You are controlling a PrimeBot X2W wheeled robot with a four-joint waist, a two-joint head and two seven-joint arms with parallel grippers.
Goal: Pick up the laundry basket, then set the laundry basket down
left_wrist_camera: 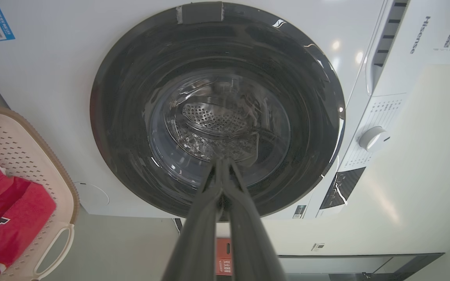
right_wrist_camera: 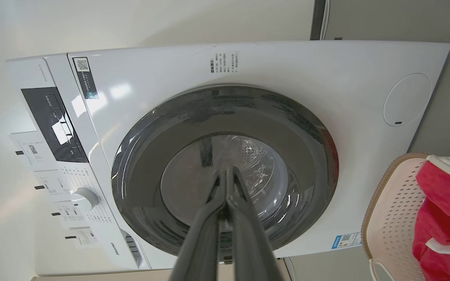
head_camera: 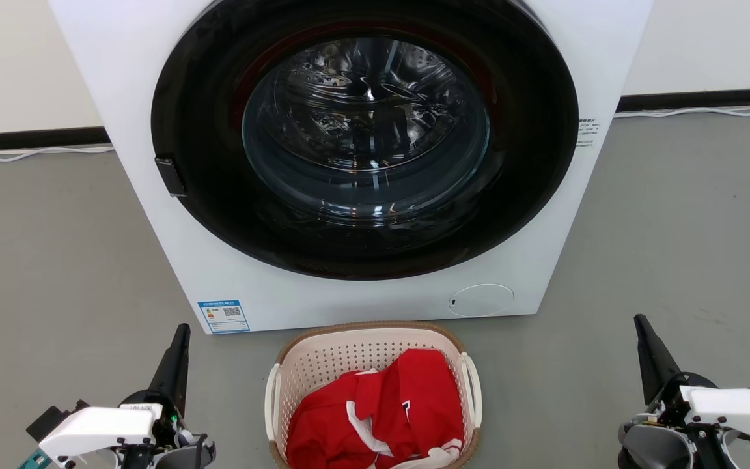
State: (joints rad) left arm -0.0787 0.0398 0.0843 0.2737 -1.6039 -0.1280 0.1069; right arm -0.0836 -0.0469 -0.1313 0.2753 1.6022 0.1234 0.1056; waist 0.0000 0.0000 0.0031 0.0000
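"On the grey floor (head_camera: 56, 260), just in front of the big white front-loading washer (head_camera: 121, 65), is that where the basket sits?"

"Yes. The oval cream plastic laundry basket (head_camera: 323, 368) with perforated walls and a brown woven-look rim stands upright there, between the two arms. Its far rim is very near the washer's base, though I can't tell if they touch. A crumpled red garment with white trim (head_camera: 407, 404) lies inside."

"And the grippers?"

"The left gripper (head_camera: 181, 335) hangs well apart from the basket on its left, its two long dark fingers pressed together on nothing. The right gripper (head_camera: 642, 326) matches it on the other side, also closed and empty. Both point toward the washer door."

"So the pick-up hasn't begun?"

"I'd judge not. Nothing is gripped."

"How should the reach go?"

"Part both pairs of jaws first. Then bring each arm inward and down to its own white loop handle: the left one (head_camera: 272, 397) for the left gripper, the right one (head_camera: 472, 391) for the right. Slip one finger through each loop and close on the plastic strap, not on the perforated wall."

"Any cautions?"

"Close both sides together and raise them evenly, or the basket will likely tilt and the garment slide. Lift straight up, or slightly toward the robot, to keep the rim off the washer's front."
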